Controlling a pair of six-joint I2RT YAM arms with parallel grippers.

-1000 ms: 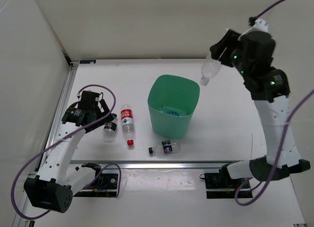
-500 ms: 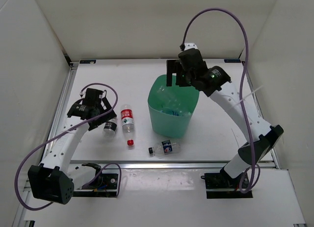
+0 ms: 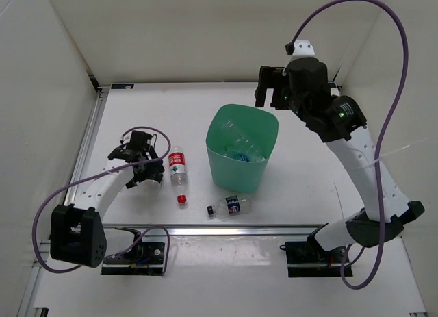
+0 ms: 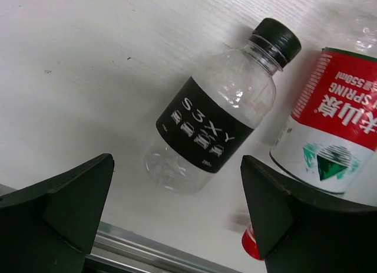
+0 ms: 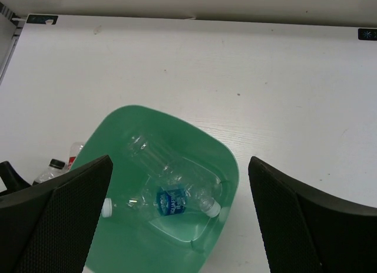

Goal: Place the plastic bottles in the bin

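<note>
The green bin stands mid-table. In the right wrist view its wall encloses two plastic bottles: one with a light blue label and an unlabelled one lying across it. My right gripper hangs open and empty above the bin's far rim. My left gripper is open, low over the black-label bottle, its fingers straddling the bottle's base without touching. The red-label bottle lies just right of it. A dark-blue-label bottle lies in front of the bin.
A metal rail runs along the table's near edge, close below the left gripper. White walls close off the left side and the back. Purple cables loop above both arms.
The right gripper carried the unlabelled bottle over the bin, opened, and the bottle now lies inside; the gripper has since pulled back and up. The left gripper dropped closer to the black-label bottle.
</note>
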